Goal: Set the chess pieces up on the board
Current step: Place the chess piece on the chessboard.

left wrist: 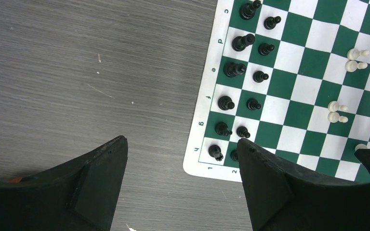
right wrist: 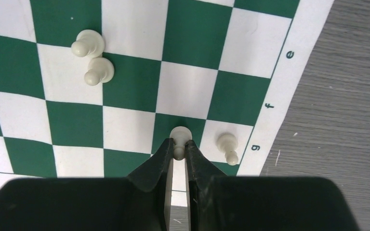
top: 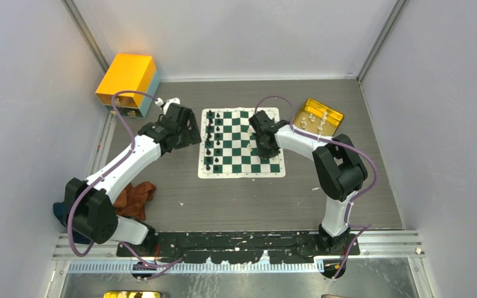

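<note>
currently the right gripper (right wrist: 178, 150) is clamped on a small cream-white plastic pawn (right wrist: 178, 135) over a green square, one in from the lettered edge of the flat green-and-white checked board (right wrist: 130, 120); whether its base touches the square is hard to tell. another cream-white piece (right wrist: 227, 147) stands just beside it on the edge square by the g mark. small black plastic chessmen (left wrist: 226, 102) line the opposite edge in two rows. the left gripper (left wrist: 182, 141) hangs with fingers apart, holding nothing, over the grey wood-grain table (left wrist: 77, 72) at the board's corner. a translucent yellow tray (top: 337, 116) sits near the table's far right corner.
</note>
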Robot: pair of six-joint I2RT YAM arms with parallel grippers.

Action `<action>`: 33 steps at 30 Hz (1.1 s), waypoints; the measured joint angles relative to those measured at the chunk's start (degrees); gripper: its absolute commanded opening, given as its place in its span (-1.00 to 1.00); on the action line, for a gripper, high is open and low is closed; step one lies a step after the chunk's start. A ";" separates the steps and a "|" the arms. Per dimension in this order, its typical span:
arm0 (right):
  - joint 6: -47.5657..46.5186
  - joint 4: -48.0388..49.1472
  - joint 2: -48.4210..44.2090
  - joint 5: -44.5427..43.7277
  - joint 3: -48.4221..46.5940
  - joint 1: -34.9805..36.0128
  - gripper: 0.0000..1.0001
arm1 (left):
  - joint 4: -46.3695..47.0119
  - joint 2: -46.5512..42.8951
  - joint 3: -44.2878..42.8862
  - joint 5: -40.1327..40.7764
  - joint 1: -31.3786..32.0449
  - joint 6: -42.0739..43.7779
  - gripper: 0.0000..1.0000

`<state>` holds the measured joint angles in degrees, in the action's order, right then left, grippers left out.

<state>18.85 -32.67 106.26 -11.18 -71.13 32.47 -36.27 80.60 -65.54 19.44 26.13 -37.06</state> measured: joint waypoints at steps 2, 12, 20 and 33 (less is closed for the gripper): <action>0.37 0.00 0.00 0.46 0.02 0.13 -0.98 | 0.00 0.00 0.00 0.00 -0.02 0.00 0.68; 1.14 -0.24 0.00 1.51 0.02 0.44 -0.95 | -0.04 -0.50 0.00 0.00 0.00 0.00 0.68; 1.29 -0.35 0.02 1.95 0.02 0.44 -0.90 | -0.11 -0.66 0.02 0.02 0.00 0.00 0.68; 1.70 -0.35 0.02 2.34 0.81 0.48 -0.76 | -0.28 -0.66 0.48 0.00 0.00 0.00 0.67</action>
<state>20.56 -33.01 106.28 -8.84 -70.32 32.95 -36.56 79.94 -65.06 19.44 26.13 -37.06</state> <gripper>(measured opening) 0.180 0.838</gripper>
